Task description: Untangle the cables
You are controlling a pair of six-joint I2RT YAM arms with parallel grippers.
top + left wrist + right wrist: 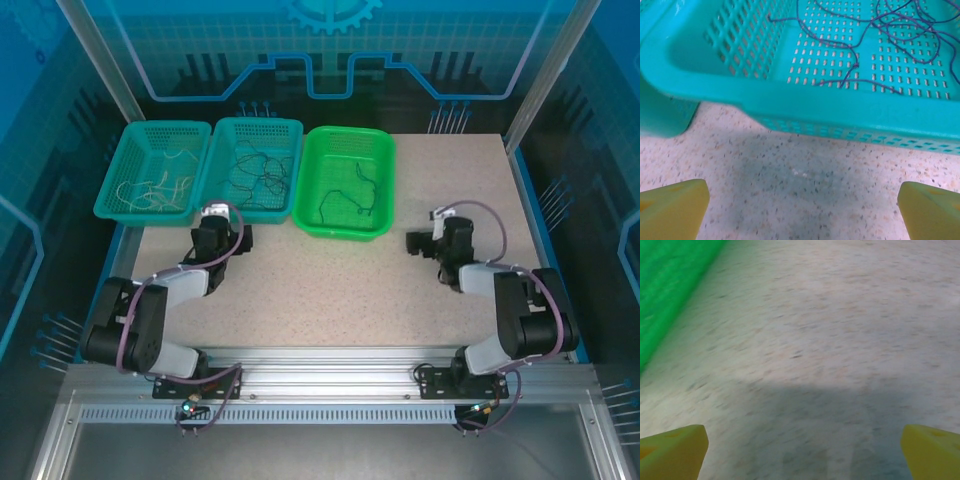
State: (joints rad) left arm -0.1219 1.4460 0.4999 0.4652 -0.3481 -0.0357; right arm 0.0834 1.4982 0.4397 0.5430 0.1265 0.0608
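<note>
Teal baskets point(258, 122) hold dark blue-black cables point(258, 168) and cream cables point(150, 188); the third basket point(350, 132) is green, the table point(330, 290) speckled beige.

No words, brands or numbers can be read anywhere. The one sign is a pale gear emblem point(332, 12) on the blue back panel point(450, 40), above circuit-like lines point(320, 95).

Speckled beige tabletop point(330, 290); blue patterned enclosure walls point(330, 50); grey aluminium frame rails point(320, 385)
</note>
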